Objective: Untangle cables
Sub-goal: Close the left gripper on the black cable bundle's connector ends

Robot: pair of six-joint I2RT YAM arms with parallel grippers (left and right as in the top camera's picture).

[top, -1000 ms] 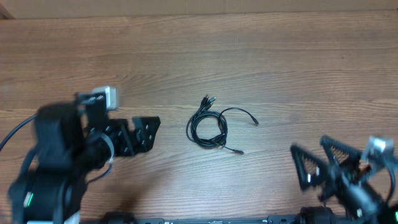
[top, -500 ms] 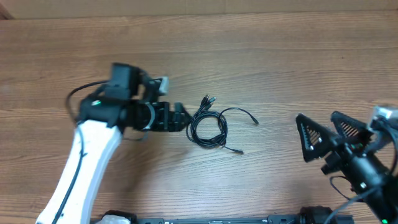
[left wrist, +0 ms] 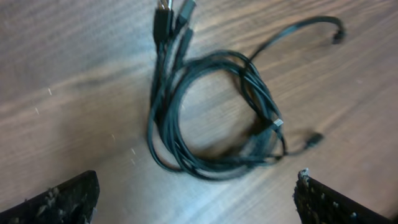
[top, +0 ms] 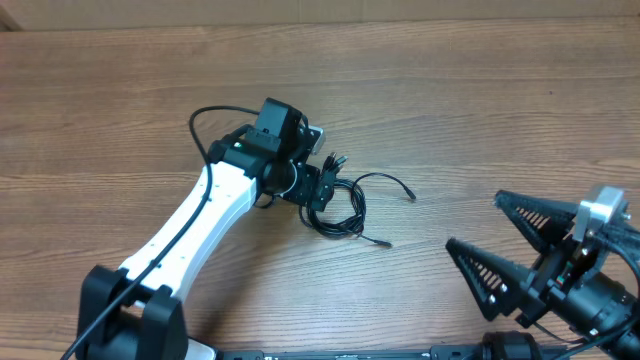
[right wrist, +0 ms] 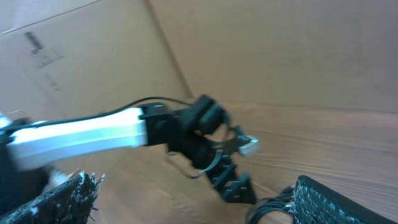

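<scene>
With the left end effector [left wrist: 193, 190] open wide over the coiled cables [left wrist: 160, 118] in the middle of the counter [top: 480, 100], it should pinch one strand only, while the right end effector [top: 472, 220], also open, stays away from the cables.

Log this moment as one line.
left gripper: open, over cables | right gripper: open, away from cables | cables: coiled on table, not gripped

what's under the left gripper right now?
The cables, coiled in a loop on the table, lie below the left gripper, between its open fingers and not gripped. Inside the loop only bare wood shows. From overhead, the gripper hides the loop's left edge.
</scene>
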